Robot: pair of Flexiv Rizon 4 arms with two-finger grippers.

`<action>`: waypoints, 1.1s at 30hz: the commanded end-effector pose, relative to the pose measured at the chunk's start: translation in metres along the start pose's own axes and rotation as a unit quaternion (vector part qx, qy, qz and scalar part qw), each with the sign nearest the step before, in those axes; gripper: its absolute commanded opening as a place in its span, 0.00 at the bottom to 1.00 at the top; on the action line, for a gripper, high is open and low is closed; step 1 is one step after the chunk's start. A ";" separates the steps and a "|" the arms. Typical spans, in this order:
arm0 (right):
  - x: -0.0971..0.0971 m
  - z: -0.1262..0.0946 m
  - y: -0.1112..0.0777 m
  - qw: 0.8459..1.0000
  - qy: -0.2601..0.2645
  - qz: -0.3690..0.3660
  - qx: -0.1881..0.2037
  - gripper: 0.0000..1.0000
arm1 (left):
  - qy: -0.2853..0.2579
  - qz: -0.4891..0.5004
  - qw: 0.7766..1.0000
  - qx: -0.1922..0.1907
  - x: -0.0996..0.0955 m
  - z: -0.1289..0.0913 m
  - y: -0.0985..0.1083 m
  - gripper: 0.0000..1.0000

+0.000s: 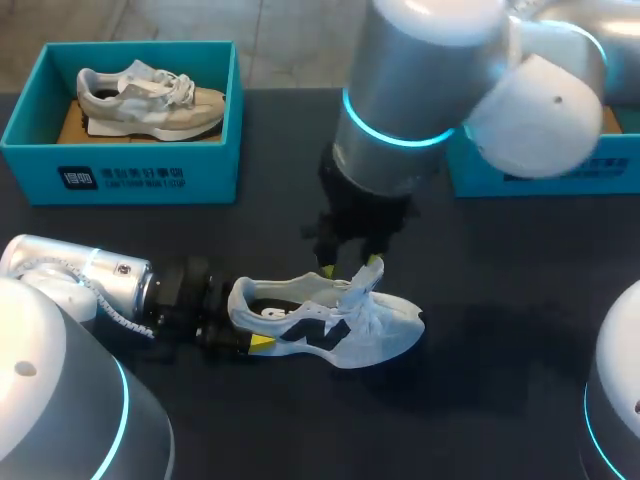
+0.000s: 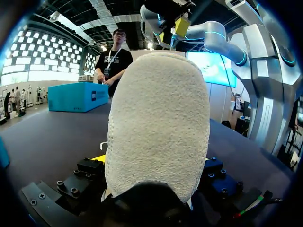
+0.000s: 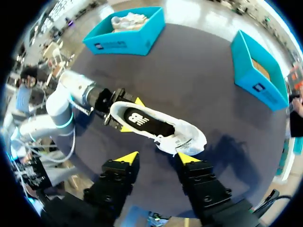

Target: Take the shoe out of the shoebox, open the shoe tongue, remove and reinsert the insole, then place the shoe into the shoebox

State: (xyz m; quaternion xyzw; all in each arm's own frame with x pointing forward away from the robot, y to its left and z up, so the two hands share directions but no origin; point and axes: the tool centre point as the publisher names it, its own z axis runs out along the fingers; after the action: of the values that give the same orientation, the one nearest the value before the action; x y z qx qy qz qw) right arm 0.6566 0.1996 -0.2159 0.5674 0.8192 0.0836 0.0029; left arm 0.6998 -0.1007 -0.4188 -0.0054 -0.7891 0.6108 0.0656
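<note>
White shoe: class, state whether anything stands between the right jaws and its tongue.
Nothing visible does. The right jaws hang open just above the white mesh shoe, its tongue beside one fingertip; the left jaws grip only the heel.

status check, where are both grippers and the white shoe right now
Left gripper shut on white mesh sneaker, at heel. Right gripper open above its tongue. Black insole in. Teal shoebox apart, nothing between.
</note>
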 end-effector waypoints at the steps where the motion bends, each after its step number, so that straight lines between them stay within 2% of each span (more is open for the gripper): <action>1: 0.014 0.007 0.009 0.998 -0.019 -0.064 0.022 0.00 | 0.000 0.000 1.000 0.000 -0.001 0.000 0.003 0.00; 4: 0.021 0.010 0.008 0.991 0.004 -0.134 0.023 0.00 | 0.000 0.000 1.000 0.000 -0.001 0.000 0.003 0.00; 6: 0.026 0.010 0.005 0.980 0.035 -0.196 0.000 0.00 | 0.000 0.000 1.000 0.000 -0.001 0.000 0.003 0.00; 9: 0.024 0.008 0.000 0.965 0.083 -0.245 -0.031 0.00 | 0.000 0.000 1.000 0.000 -0.001 0.000 0.003 0.00; 12: 0.020 0.007 -0.004 0.963 0.110 -0.244 -0.025 0.00 | 0.000 0.000 1.000 0.000 -0.001 0.000 0.003 0.00; 26: 0.020 0.007 -0.004 0.963 0.110 -0.244 -0.025 0.00 | 0.000 0.000 1.000 0.000 -0.001 0.000 0.003 0.00; 27: 0.025 0.008 0.003 0.956 0.094 -0.279 -0.011 0.00 | 0.000 0.000 1.000 0.000 -0.001 0.000 0.003 0.00; 29: 0.032 0.007 0.007 0.955 0.043 -0.293 0.012 0.00 | 0.000 0.000 1.000 0.000 -0.001 0.000 0.003 0.00; 30: 0.036 0.006 0.009 0.945 0.024 -0.326 0.017 0.00 | 0.000 0.000 1.000 0.000 -0.001 0.000 0.003 0.00; 31: 0.039 0.005 0.009 0.944 0.001 -0.329 0.017 0.00 | 0.000 0.000 1.000 0.000 -0.001 0.000 0.003 0.00; 33: 0.044 0.005 0.012 0.934 -0.028 -0.356 0.028 0.00 | 0.000 0.000 1.000 0.000 -0.001 0.000 0.003 0.00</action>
State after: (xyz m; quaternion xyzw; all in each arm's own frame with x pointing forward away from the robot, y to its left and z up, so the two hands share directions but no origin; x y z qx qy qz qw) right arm 0.6524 0.2217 -0.2214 0.2850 0.9470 0.1467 -0.0235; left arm 0.6998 -0.1006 -0.4188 -0.0053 -0.7891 0.6108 0.0656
